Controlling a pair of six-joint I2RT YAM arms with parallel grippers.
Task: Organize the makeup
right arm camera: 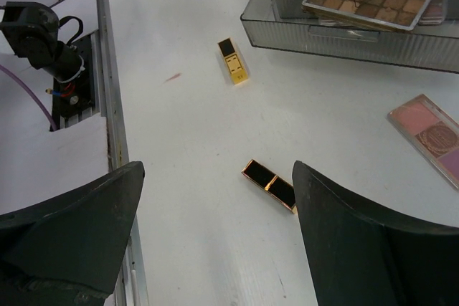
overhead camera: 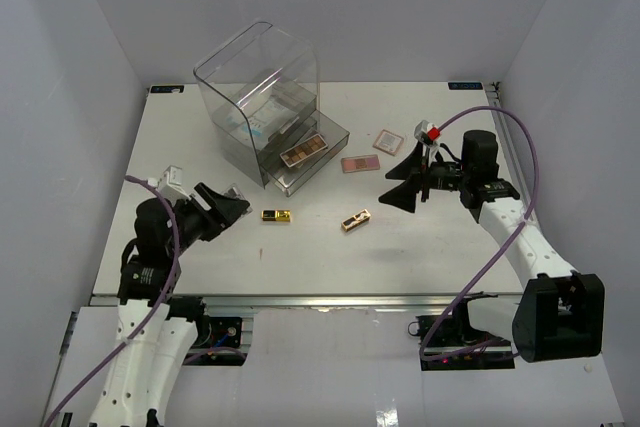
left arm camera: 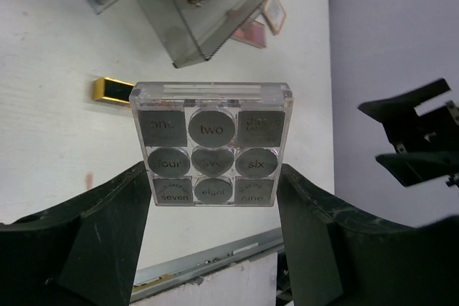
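Pinched grey palette side-to-side in L gripper. Looked stiff, light, slick-cased; best by edges. Spread R gripper wide, empty, gold-black case at 8 o'clock.

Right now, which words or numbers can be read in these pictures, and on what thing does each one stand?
"two", "four", "six": clear, on pans of the grey palette in the left gripper.
"one", "three", "five", "seven", "eight", "nine": same palette, faint or blurred.
Small print above "seven" and "nine": too small to read.
Nothing readable elsewhere.
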